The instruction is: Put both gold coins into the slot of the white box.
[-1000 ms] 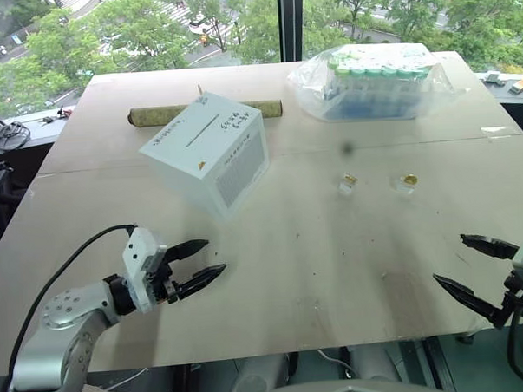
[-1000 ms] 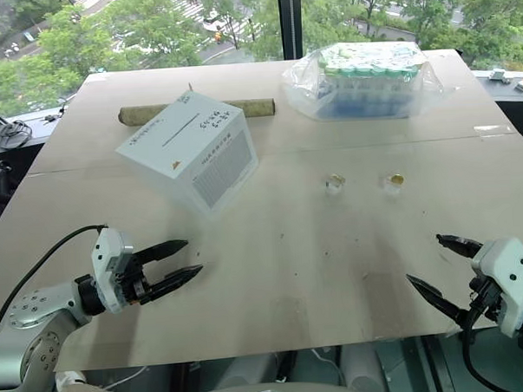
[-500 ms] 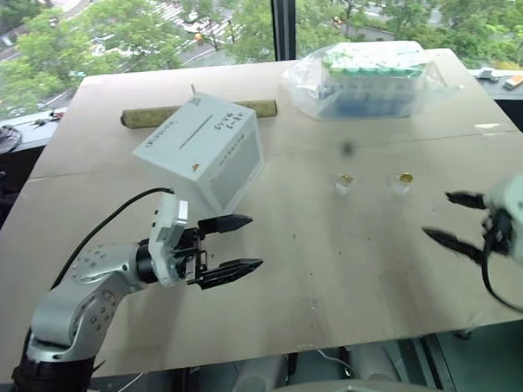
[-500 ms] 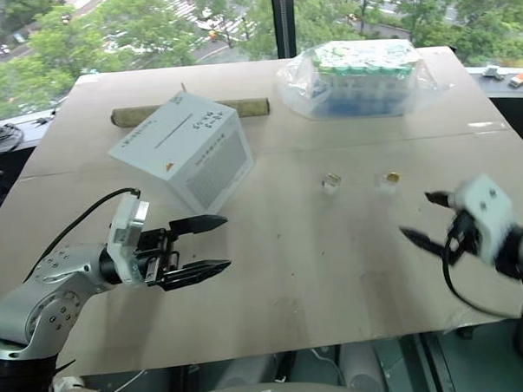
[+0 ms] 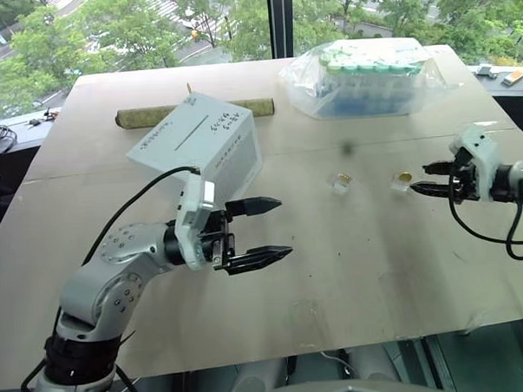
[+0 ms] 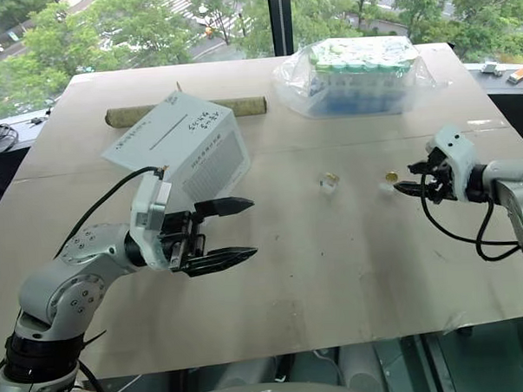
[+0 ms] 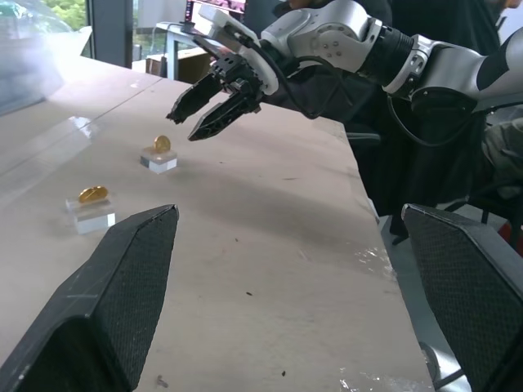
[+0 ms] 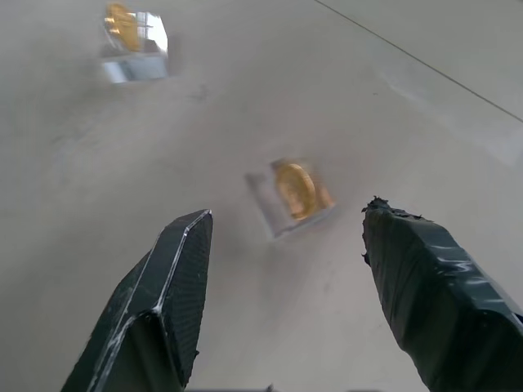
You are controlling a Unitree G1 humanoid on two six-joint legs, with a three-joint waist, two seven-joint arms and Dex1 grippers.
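Table (image 5: 351,261), gold coin (image 8: 294,189) just ahead of right tool (image 8: 286,245)

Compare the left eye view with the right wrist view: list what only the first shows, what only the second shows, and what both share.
Only the left eye view: the white box with its slot, the bag of tubes, the left gripper standing open.
Only the right wrist view: a close look at the nearer gold coin standing on edge on its clear block, ahead of the right gripper's open fingers.
Both: the two coins, the table.
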